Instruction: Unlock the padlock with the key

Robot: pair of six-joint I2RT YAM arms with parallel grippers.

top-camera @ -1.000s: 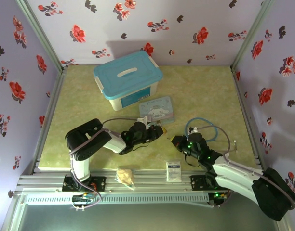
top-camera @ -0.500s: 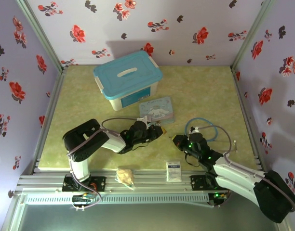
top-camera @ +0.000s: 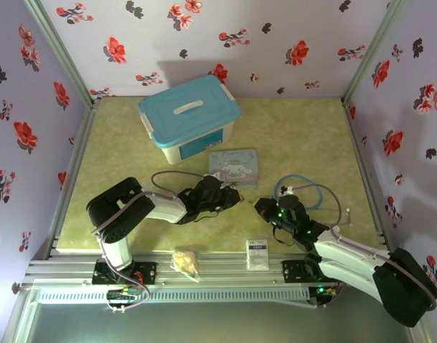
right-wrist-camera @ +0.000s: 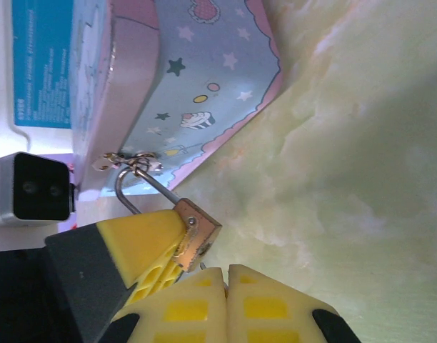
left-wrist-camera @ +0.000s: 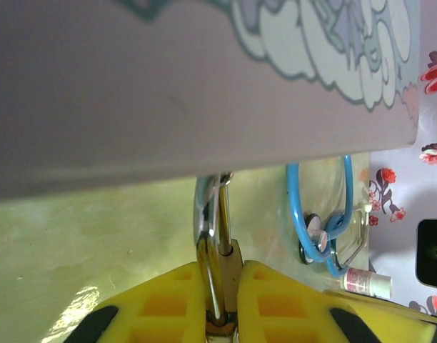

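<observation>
Over the past second the left arm [top-camera: 126,211] has swung its elbow outward, toward the left wall and the table's near edge. Its forearm now reaches more level across the mat to the left gripper [top-camera: 236,194], which grips the padlock [right-wrist-camera: 198,234]. The pale blue cartoon tin [top-camera: 233,166] has turned squarer to the table's edges. The right gripper [top-camera: 259,206] has crept slightly up-table toward the tin, its yellow fingertips showing more from above.

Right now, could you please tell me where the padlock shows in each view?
Left wrist: padlock bottom centre, between the left fingers.
Right wrist: lower left, shackle reaching the cartoon tin.
Top external: hardly visible, at the left fingers' tip.
Shared landmark: the cartoon tin, just beyond the padlock.
</observation>
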